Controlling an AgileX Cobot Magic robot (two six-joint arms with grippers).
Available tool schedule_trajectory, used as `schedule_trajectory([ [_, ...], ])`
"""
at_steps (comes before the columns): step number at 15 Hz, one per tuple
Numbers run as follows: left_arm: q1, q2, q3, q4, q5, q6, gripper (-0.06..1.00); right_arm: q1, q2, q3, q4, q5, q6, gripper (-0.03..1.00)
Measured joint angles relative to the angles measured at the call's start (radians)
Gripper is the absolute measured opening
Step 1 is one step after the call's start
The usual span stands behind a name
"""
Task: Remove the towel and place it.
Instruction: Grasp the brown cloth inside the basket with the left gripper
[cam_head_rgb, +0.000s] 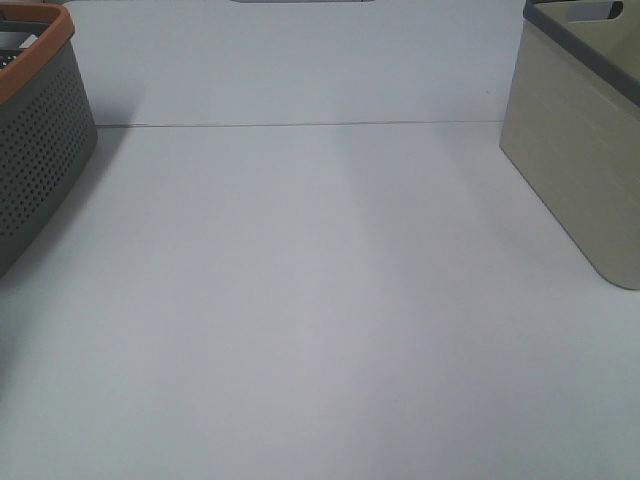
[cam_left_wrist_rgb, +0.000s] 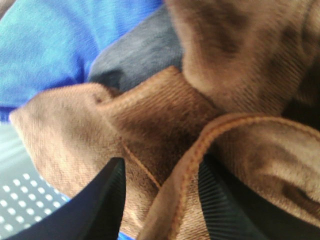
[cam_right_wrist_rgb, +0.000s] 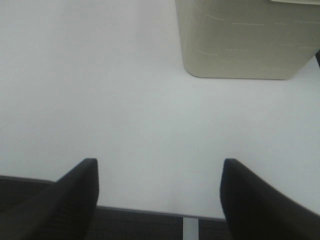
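Left basket (cam_head_rgb: 40, 150) and right basket (cam_head_rgb: 580, 150) at opposite edges of the table (cam_head_rgb: 320, 300); towel (cam_left_wrist_rgb: 150, 125) in the left.

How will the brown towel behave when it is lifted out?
Probably floppy: the towel lies in soft folds at the left gripper, so it should drape. Its plush nap likely grips rather than slips. It may drag the blue cloth beside it.

Your workspace — a plain white table (cam_head_rgb: 320, 320) under soft, even light.
You see it meet a white wall (cam_head_rgb: 300, 60) at a thin seam; dark floor (cam_right_wrist_rgb: 140, 227) shows past its edge.
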Motion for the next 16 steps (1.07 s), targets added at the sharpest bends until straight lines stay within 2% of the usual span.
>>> schedule_trajectory([
  [8, 0.0, 0.0, 0.0, 0.0, 0.0, -0.036, 0.44, 0.0, 0.0, 0.0, 0.0, 0.0, 0.0, 0.6],
  [9, 0.0, 0.0, 0.0, 0.0, 0.0, -0.036, 0.41, 0.0, 0.0, 0.0, 0.0, 0.0, 0.0, 0.6],
  [12, -0.005, -0.007, 0.0, 0.061, 0.011, -0.039, 0.06, 0.0, 0.0, 0.0, 0.0, 0.0, 0.0, 0.6],
  [13, -0.009, -0.018, 0.0, 0.083, 0.024, -0.039, 0.01, 0.0, 0.0, 0.0, 0.0, 0.0, 0.0, 0.6],
  [16, -0.015, -0.082, -0.018, 0.13, 0.096, -0.054, 0.0, 0.0, 0.0, 0.0, 0.0, 0.0, 0.0, 0.6],
])
